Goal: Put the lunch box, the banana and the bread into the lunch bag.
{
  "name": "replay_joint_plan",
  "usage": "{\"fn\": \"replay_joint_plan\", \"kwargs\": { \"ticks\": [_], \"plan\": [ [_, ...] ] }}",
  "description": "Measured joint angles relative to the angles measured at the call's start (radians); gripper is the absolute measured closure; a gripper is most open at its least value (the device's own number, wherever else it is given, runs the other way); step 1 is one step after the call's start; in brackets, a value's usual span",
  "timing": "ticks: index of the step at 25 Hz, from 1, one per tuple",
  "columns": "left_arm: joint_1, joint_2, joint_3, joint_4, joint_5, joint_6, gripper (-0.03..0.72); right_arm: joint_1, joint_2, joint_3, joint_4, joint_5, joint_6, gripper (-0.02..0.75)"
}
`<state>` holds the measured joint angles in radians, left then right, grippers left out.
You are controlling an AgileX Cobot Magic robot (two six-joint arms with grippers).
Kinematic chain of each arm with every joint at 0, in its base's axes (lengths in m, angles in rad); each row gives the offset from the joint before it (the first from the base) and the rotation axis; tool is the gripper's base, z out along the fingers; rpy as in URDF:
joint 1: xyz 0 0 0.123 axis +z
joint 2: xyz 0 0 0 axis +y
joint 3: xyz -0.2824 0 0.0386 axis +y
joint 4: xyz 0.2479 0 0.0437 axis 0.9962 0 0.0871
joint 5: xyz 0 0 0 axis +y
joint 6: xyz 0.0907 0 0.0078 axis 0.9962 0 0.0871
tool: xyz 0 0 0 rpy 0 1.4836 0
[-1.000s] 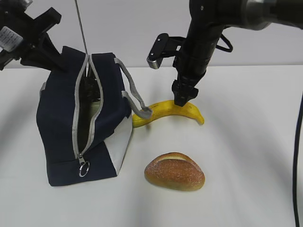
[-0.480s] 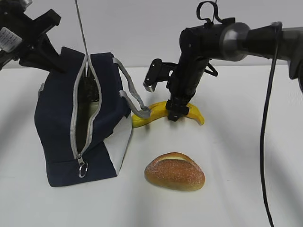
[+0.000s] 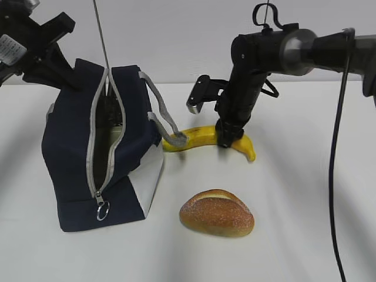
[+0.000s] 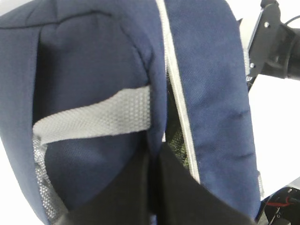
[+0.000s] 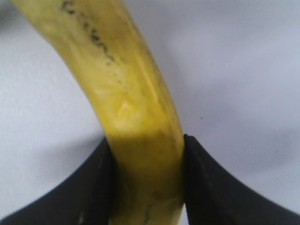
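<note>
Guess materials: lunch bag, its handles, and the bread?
Lunch bag: looks like matte navy woven fabric; it creases softly, with a grey zipper and metal ring pull.
Handles: grey webbing, coarse weave visible up close.
Bread: golden-brown matte crust with a pale split; real or replica, unclear.

**Right gripper now clamped on the banana — fruit displaced**

You will note that a second ago your right gripper (image 3: 226, 141) hung just above the banana (image 3: 202, 137) with its jaws wide. It has since dropped onto the fruit, and in the right wrist view both black fingers (image 5: 91, 187) press against the yellow skin from either side. The arm's posture has changed too — the wrist has come lower and the forearm now lies nearly level. The banana itself has shifted: its right tip sits lower in the exterior view than before. The lunch bag (image 3: 70, 147) has slumped slightly leftward.
</note>
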<state>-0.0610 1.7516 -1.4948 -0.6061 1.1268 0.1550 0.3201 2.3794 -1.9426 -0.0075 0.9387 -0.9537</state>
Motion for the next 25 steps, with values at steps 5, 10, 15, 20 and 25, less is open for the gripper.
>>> {"fn": "replay_joint_plan", "kwargs": {
  "ticks": [5, 10, 15, 20, 25],
  "plan": [
    [0.0, 0.0, 0.0, 0.001, 0.0, 0.0, 0.686, -0.072, -0.041, 0.0, 0.0, 0.101, 0.04, 0.45],
    [0.0, 0.0, 0.0, -0.011, 0.0, 0.0, 0.686, -0.152, -0.175, 0.0, -0.004, 0.156, 0.118, 0.45],
    [0.0, 0.0, 0.0, -0.067, 0.001, 0.0, 0.686, -0.171, -0.344, 0.0, 0.014, 0.172, 0.27, 0.45],
    [0.0, 0.0, 0.0, -0.073, 0.001, 0.0, 0.686, -0.171, -0.47, 0.0, 0.227, 0.251, 0.334, 0.45],
    [0.0, 0.0, 0.0, -0.077, 0.001, 0.0, 0.686, -0.171, -0.498, 0.0, 0.549, 0.304, 0.395, 0.449]
  ]
}}
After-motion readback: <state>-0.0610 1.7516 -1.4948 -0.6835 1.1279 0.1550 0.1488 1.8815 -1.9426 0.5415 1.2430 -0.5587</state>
